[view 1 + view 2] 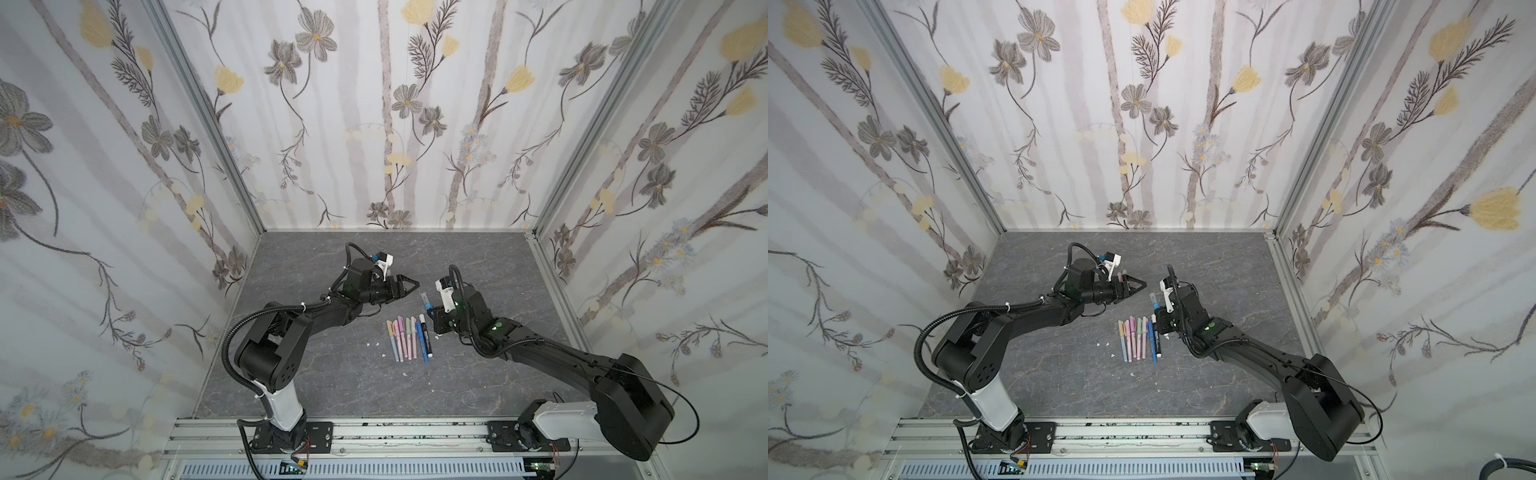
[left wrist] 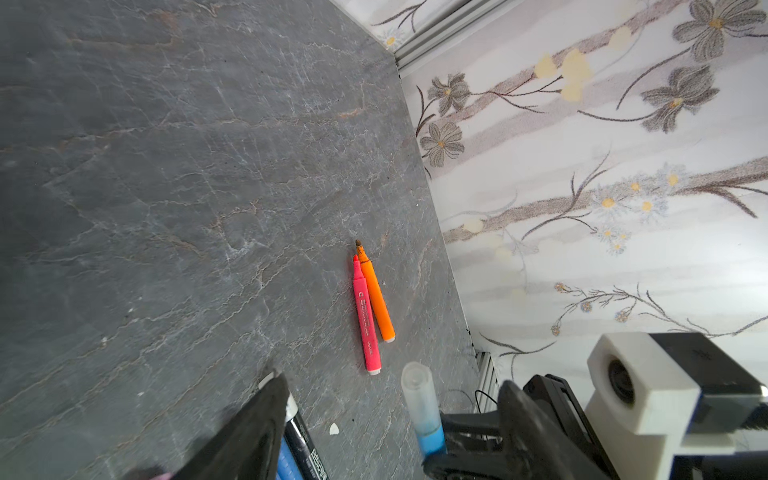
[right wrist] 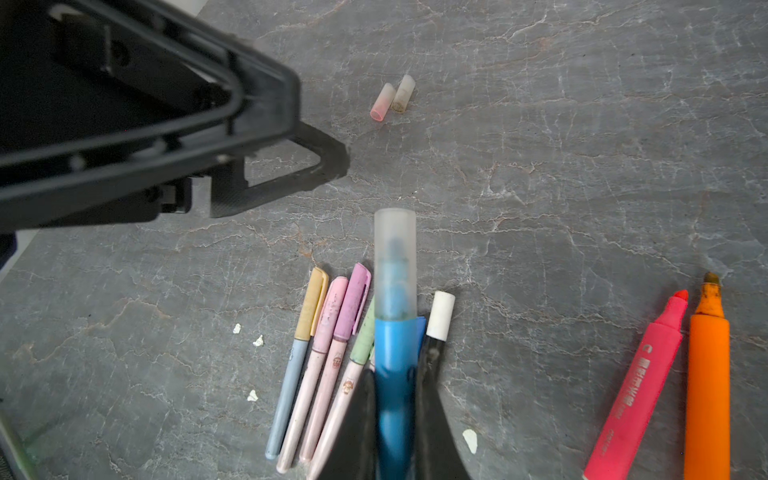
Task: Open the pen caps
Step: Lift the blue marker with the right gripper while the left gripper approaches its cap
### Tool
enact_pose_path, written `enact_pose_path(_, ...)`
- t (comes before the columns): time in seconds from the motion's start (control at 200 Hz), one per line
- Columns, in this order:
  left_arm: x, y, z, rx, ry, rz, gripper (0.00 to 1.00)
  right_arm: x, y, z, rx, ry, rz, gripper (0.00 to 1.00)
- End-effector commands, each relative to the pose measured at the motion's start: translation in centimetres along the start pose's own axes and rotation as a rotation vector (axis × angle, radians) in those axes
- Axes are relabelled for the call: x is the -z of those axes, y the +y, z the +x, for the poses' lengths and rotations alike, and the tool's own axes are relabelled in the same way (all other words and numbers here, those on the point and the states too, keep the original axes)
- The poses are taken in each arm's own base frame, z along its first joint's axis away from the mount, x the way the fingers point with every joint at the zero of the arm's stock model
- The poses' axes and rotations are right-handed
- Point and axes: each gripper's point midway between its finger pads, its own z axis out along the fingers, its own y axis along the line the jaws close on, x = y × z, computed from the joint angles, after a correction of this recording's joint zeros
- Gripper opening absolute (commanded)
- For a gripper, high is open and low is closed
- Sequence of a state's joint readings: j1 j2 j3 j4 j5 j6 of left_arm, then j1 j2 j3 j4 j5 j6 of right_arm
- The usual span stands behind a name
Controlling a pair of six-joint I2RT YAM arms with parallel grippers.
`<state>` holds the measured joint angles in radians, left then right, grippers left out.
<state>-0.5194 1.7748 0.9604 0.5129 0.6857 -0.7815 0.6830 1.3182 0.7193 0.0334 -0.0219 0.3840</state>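
Two arms of mine reach in from the front rail [image 1: 374, 432] and bend toward the middle of the table [image 1: 332, 390].

My left arm lies low, its forearm almost level. The wrist is rolled, so my left claw [image 1: 412, 285] points sideways at my right one, with its fingers stacked one over the other in both top views. Its jaws stand wide apart and hold nothing. The tips hang above the slab, short of the frosted cap [image 3: 395, 249] and not touching it. Near this claw, two loose caps [image 3: 392, 97] lie side by side, one pinkish and one whitish. Past them the slab is bare up to the back wall [image 1: 395, 166].

Between the claws and nearer the rail, a row of pens [image 1: 409, 338] lies close together, capped ends pointing away from the rail. The pastel ones come first, then a blue one and a black marker with a white cap, which is nearest my right claw. A few white chips [image 3: 257, 340] lie beside the row on my left claw's side.

My right arm slopes down from a raised elbow. My right claw [image 3: 395, 374] is clamped tight on the barrel of a blue pen [image 3: 392, 345]. The pen juts past the fingertips with the frosted cap on, over the row's capped ends.

Right of this claw, a red marker [image 3: 640, 382] and an orange marker [image 3: 706, 386] lie touching, both uncapped. They are close to the claw, hidden under my right arm in both top views.
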Motion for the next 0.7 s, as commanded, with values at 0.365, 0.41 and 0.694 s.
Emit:
enact_pose_path(0.365, -3.3, -1.1, 1.9, -0.014, 0.056, 0.047, 0.58, -0.7, 0.5, -1.1, -0.003, -0.026, -0.017, 0.02)
enact_pose_path(0.41, -3.4, -1.1, 2.1, -0.012, 0.06, 0.049, 0.56, -0.8, 0.6, -1.0, -0.004, -0.024, -0.02, 0.02)
enact_pose_path(0.694, -3.7, -1.3, 2.1, 0.002, 0.063, 0.062, 0.36, -1.5, 0.4, -0.7, -0.005, -0.012, -0.017, 0.02)
